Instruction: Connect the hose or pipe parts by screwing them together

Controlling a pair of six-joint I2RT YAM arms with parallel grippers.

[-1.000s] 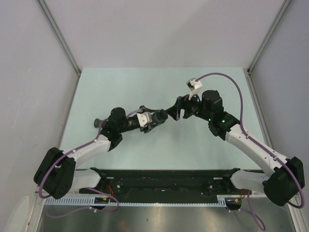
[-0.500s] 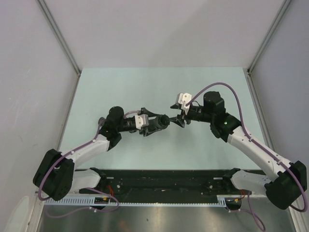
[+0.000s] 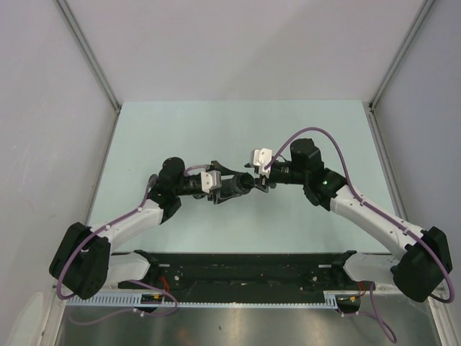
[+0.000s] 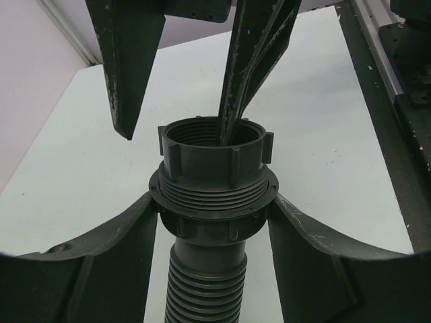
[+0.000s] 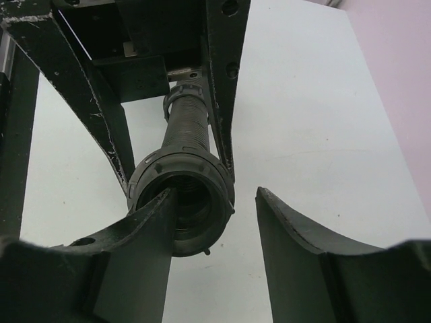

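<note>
My left gripper (image 4: 214, 202) is shut on the wide collar of the black ribbed tube (image 4: 205, 282), holding it level above the table. The knurled ring nut (image 4: 212, 158) sits on the tube's threaded end, facing the right arm. My right gripper (image 5: 214, 192) is open and straddles the nut's wall: one fingertip (image 5: 161, 215) pokes into the nut's mouth, the other (image 5: 283, 222) stands outside with a visible gap. From above, the left gripper (image 3: 234, 184) and the right gripper (image 3: 261, 183) meet nose to nose at the nut (image 3: 248, 182) over the table's middle.
The pale green table (image 3: 216, 130) is boxed in by grey walls on the left, back and right. A black rail (image 3: 245, 268) with the arm bases runs along the near edge. The right arm's purple cable (image 3: 317, 133) arcs above its wrist.
The right arm has swung left and rolled its wrist, bringing its fingers onto the nut's end. Its jaws have narrowed. The left arm has shifted slightly toward the near edge, still holding the tube.
</note>
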